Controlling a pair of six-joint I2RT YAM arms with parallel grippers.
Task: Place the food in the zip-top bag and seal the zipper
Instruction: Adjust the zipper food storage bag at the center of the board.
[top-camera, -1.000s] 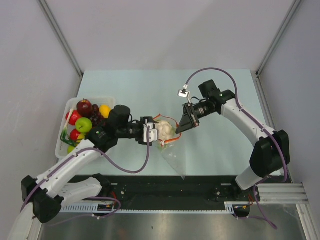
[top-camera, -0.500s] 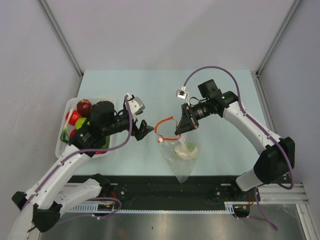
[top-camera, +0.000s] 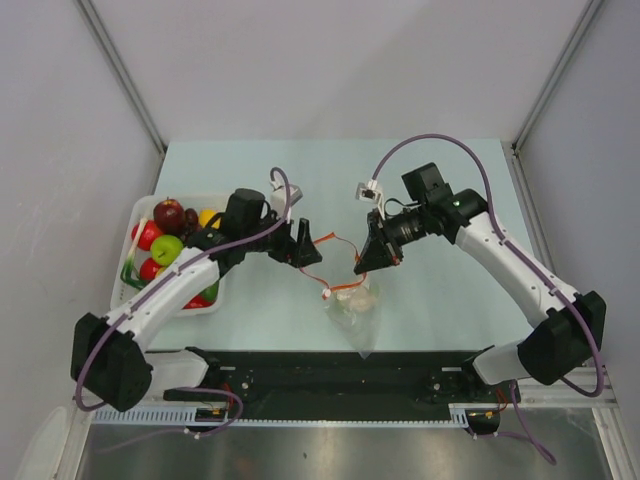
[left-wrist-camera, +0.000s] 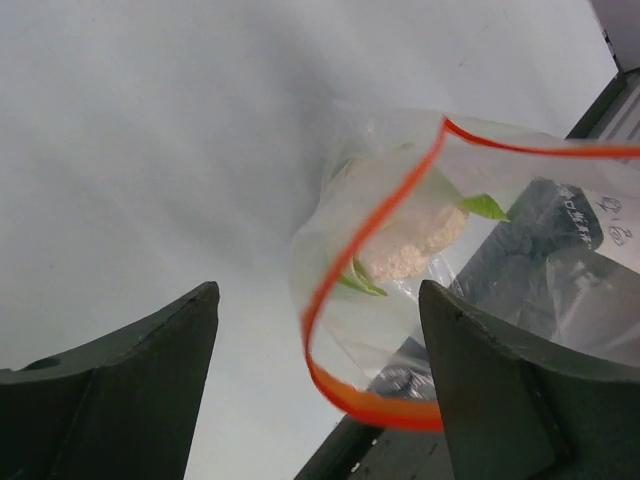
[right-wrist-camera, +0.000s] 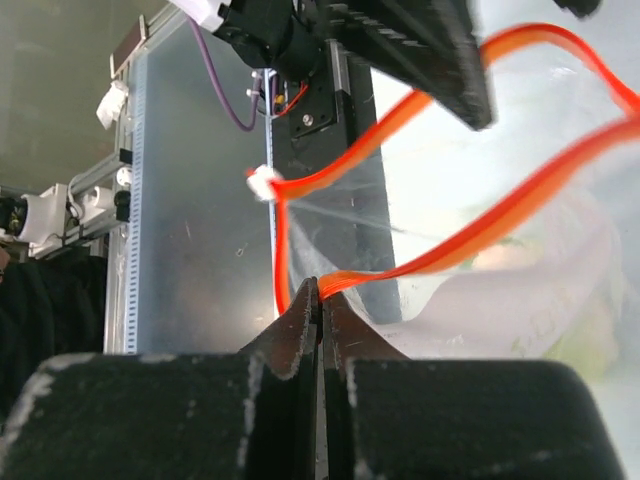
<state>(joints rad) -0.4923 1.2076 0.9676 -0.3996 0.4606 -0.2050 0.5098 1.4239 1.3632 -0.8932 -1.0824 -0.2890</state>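
left pincer (top-camera: 300, 244) stood released, jaws wide apart, nothing betw. them. it hung over the worktop (top-camera: 240, 170) just left of the zip-top bag (top-camera: 352, 312). in the left wrist view its fingers (left-wrist-camera: 130, 390) framed the bag's mouth, w/ the zipper (left-wrist-camera: 372, 222) looping betw. them in the picture but clear of both pads.

right pincer (top-camera: 363, 263) was clenched on the zipper, gripping the strip at the mouth's right side. right wrist view showed its fingers (right-wrist-camera: 285, 350) pressed together w/ the orange-red strip pinched at their tips. the bag hung from that grip, mouth gaping, lower end trailing toward the worktop's near edge. a small white slider (top-camera: 325, 294) sat on the strip at its near-left end.

inside the bag: one whitish lump (left-wrist-camera: 412, 238) w/ green leaves (left-wrist-camera: 485, 207), lying low in the bag. rest of the food (top-camera: 168, 248) (red pcs, green apple, yellow pc, dark grapes) lay in the white tray (top-camera: 118, 290) at the worktop's left edge, well apart from the bag. left arm (top-camera: 190, 275) passed over the tray's right side.
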